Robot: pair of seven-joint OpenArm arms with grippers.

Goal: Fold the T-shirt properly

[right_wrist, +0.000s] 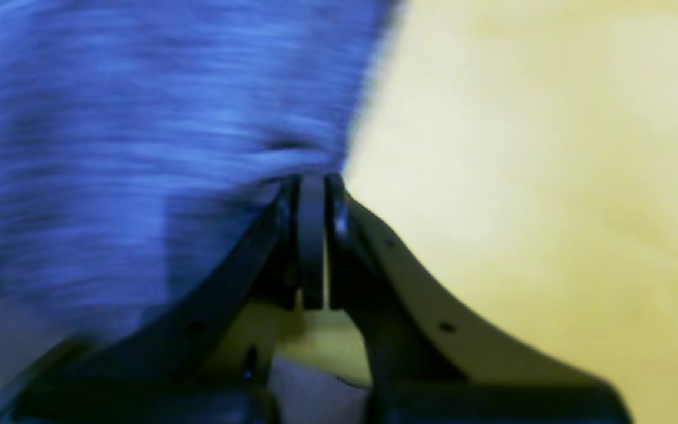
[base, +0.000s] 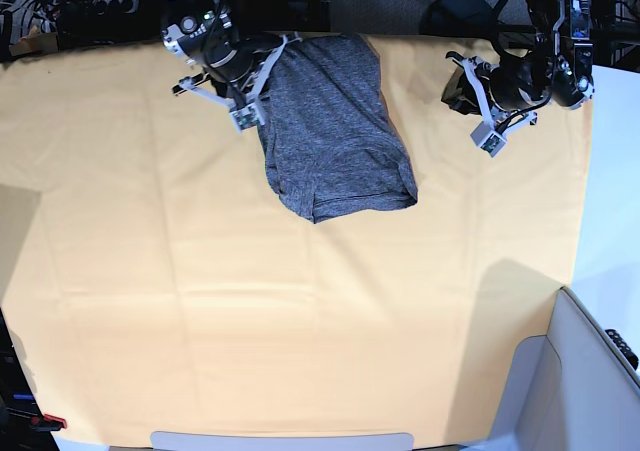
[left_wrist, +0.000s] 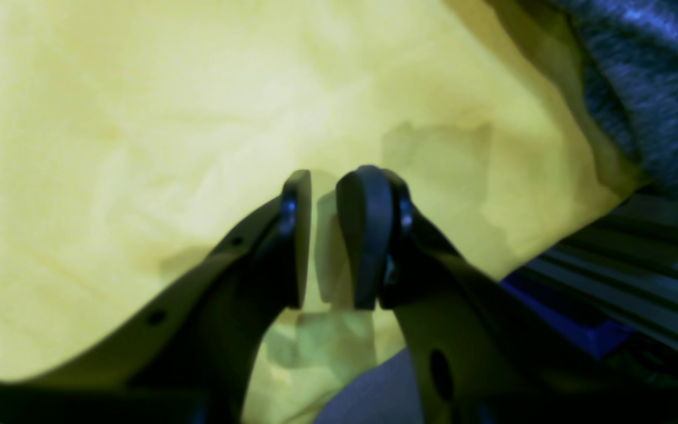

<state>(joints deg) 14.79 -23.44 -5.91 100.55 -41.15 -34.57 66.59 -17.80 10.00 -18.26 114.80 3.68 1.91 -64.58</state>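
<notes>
- yellow-orange cloth [base: 200, 311] spread flat over the work surface, covers most of the base view; light creases, a shadow patch at lower right
- bare white surface [base: 612, 221] along the cloth's right edge
- pale grey panel [base: 560, 391] at lower right corner; angled, partly cut by the frame
- dark cables and gear [base: 90, 1] behind the cloth's far edge; too dim to sort out
- small red item [base: 52, 421] at lower left edge; cannot tell what

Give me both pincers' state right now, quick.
Left pincer: open a little, nothing between its fingers, over the yellow cloth.
Right pincer: closed, nothing between its fingers, above the edge of the T-shirt.
</notes>
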